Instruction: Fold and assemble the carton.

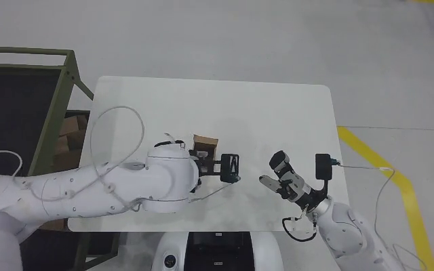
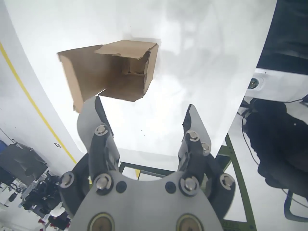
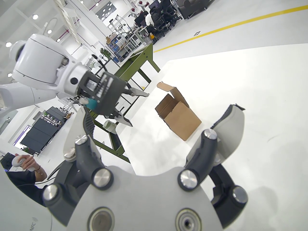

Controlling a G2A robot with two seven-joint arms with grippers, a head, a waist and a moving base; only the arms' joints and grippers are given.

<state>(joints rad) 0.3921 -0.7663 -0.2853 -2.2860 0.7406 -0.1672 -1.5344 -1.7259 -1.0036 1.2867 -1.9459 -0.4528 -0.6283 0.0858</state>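
A small brown carton (image 1: 205,144) stands upright on the white table (image 1: 271,108), one end open with its flaps loose. In the left wrist view the carton (image 2: 113,73) shows its open end just beyond my left gripper (image 2: 144,104), which is open and holds nothing; one fingertip (image 2: 97,100) is close to a flap's edge. From above, the left gripper (image 1: 230,167) hovers just in front and slightly to the left of the carton. My right gripper (image 1: 273,172) is open and empty, farther right. Its own view shows the carton (image 3: 182,121) and the left gripper (image 3: 138,109) beyond the right gripper (image 3: 160,108).
A green-framed rack (image 1: 57,101) stands off the table's left edge, with flat cardboard pieces (image 1: 71,139) stacked inside it. A yellow floor line (image 1: 380,162) runs past the table's right side. White cables (image 1: 115,135) loop over the left arm.
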